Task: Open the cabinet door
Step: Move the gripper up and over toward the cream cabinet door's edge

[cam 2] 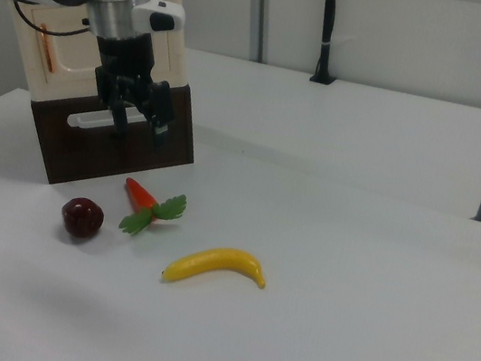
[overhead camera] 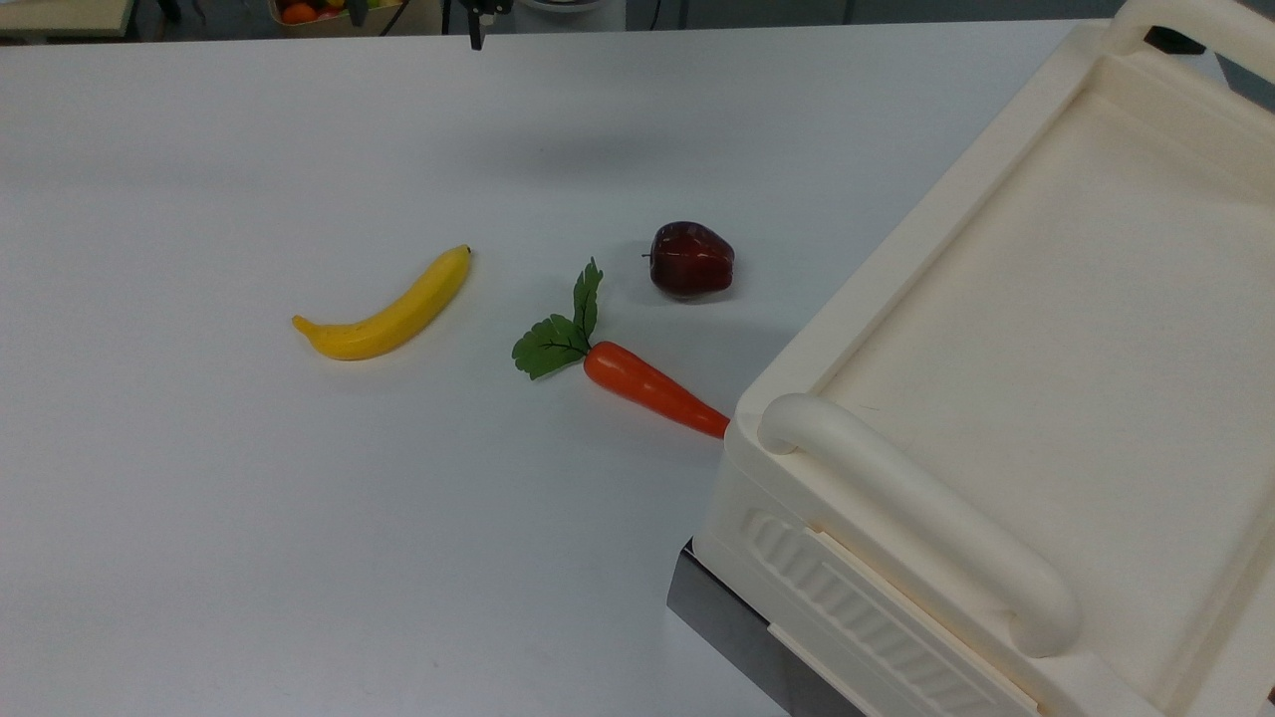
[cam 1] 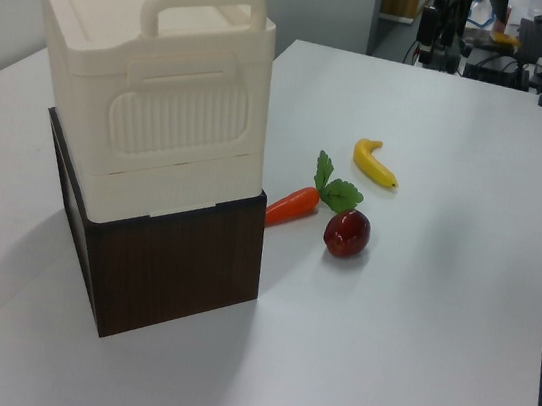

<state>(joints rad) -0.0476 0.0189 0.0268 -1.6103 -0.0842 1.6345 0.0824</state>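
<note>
Hanging open-fingered — gripper [cam 2: 138, 124] before cabinet door [cam 2: 59, 56]

In the right view, your gripper [cam 2: 138, 124] and arm hide most of the cabinet door [cam 2: 59, 56]; you see just its copper handle. In the top view, the cabinet [overhead camera: 996, 398] runs off the right and bottom edges, hiding the carrot [overhead camera: 652, 388] tip.

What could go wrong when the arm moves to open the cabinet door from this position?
The carrot lies with its tip against the cabinet, and the apple sits close by, so a low approach might knock them. The open gripper hangs in front of the cabinet; the door's copper handle is thin and easy to miss.
</note>
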